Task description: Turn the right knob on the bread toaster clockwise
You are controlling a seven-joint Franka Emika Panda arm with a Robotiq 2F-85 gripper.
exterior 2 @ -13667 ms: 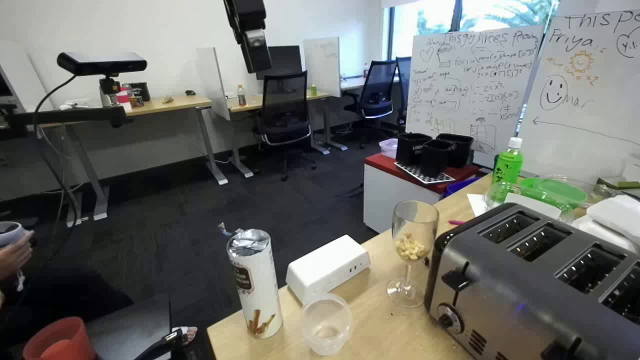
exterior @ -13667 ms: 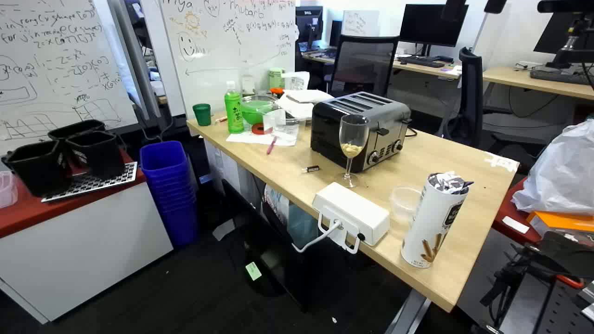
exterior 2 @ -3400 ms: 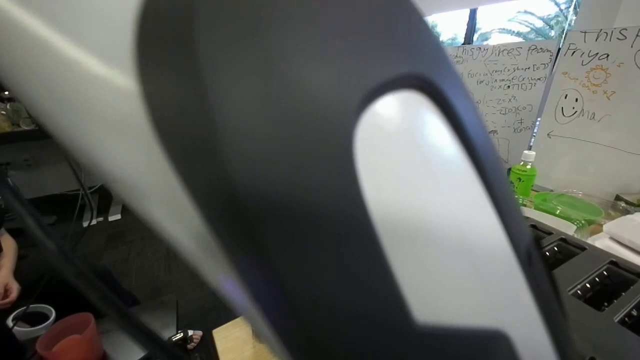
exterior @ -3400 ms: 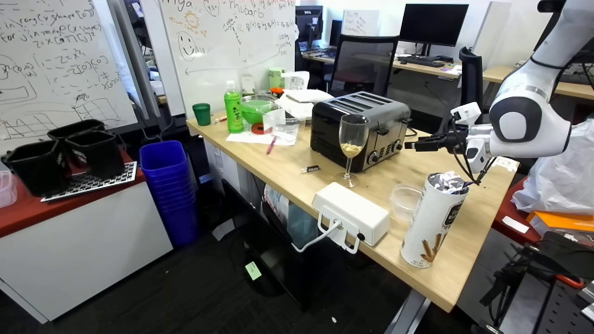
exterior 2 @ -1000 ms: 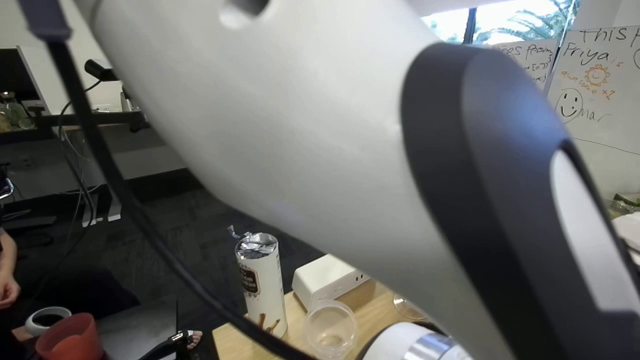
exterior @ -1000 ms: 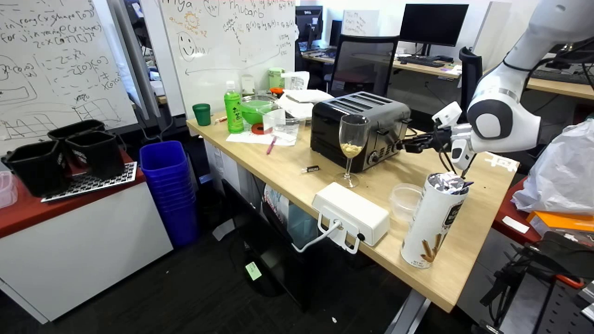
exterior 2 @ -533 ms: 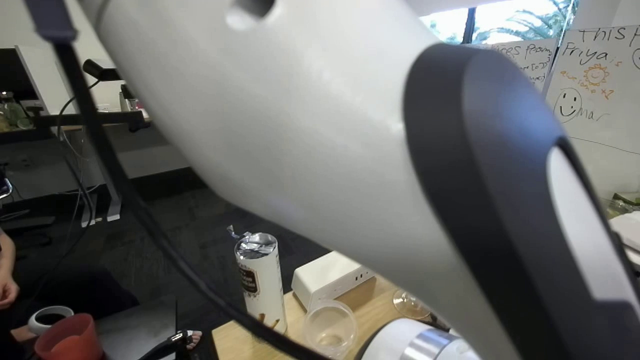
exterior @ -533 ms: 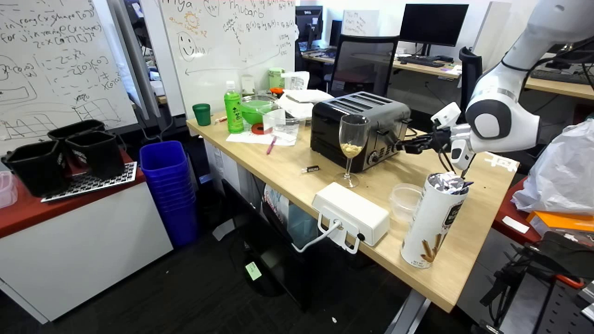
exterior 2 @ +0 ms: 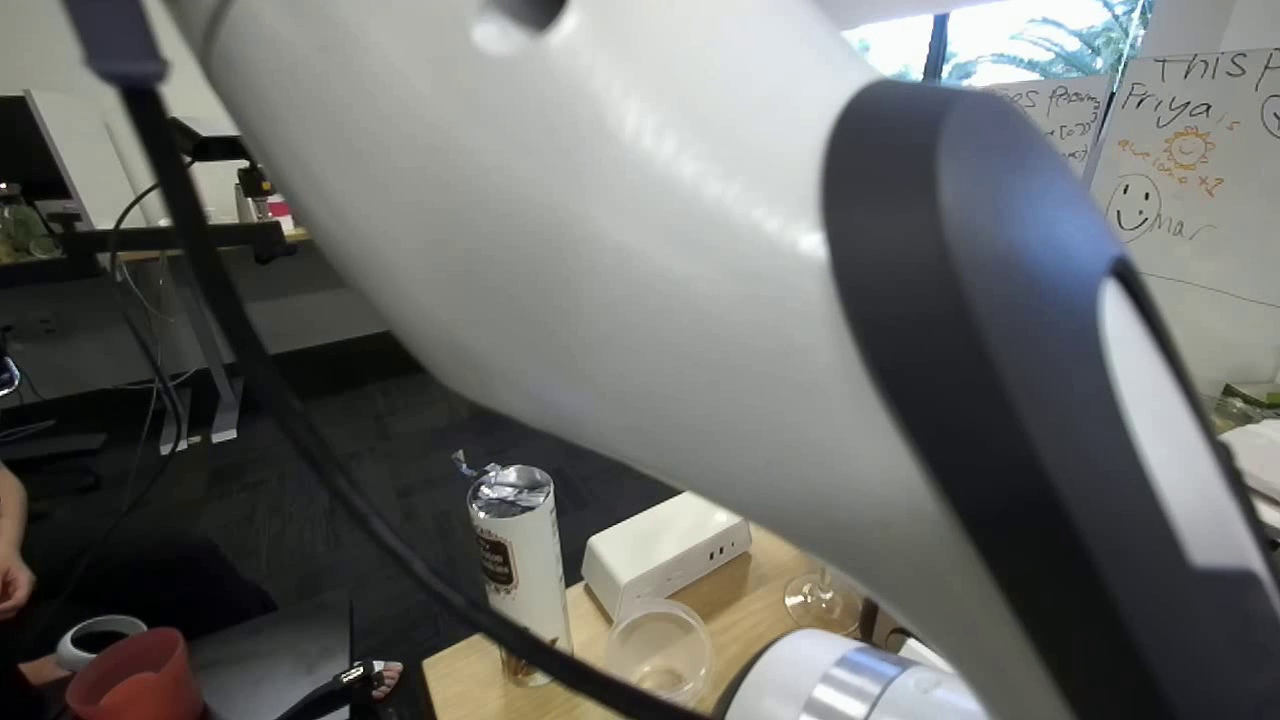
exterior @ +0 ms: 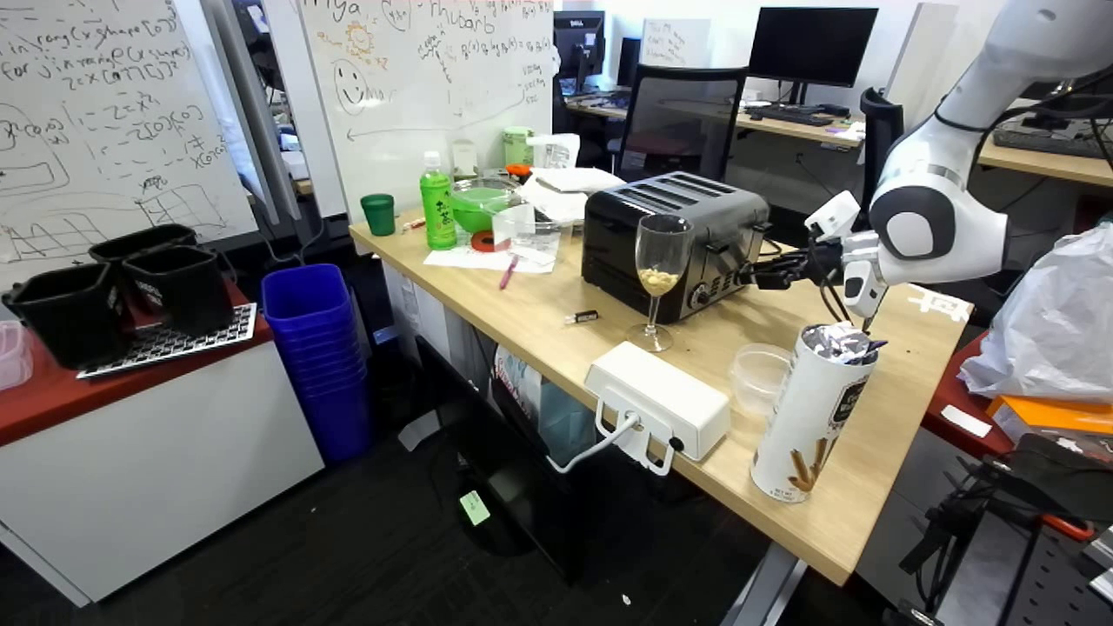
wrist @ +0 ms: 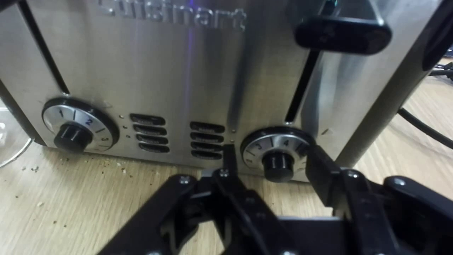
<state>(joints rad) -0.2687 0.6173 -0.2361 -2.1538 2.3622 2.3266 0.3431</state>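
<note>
"What's just changing?"
"The pincer (wrist: 271, 150) is no longer hanging short of the bread toaster (wrist: 159, 71) — the right knob (wrist: 278, 166) is now showing between its parted, empty jaws. Turning, I'm judging, is still awaiting a grip."
"Where's the toaster sitting?"
"On the tabletop (exterior: 904, 391). The arm (exterior: 935, 217) is sloping down, then levelling out towards the knob."

Right knob (wrist: 278, 168): on the toaster (wrist: 212, 81), between the jaws of your gripper (wrist: 272, 158) in the wrist view
Left knob (wrist: 73, 138): left of your gripper, same view
Wine glass (exterior: 664, 248): on your table (exterior: 800, 300), before the toaster in an exterior view
Box (exterior: 658, 393): at the table edge, left of the canister (exterior: 809, 426) in an exterior view
</note>
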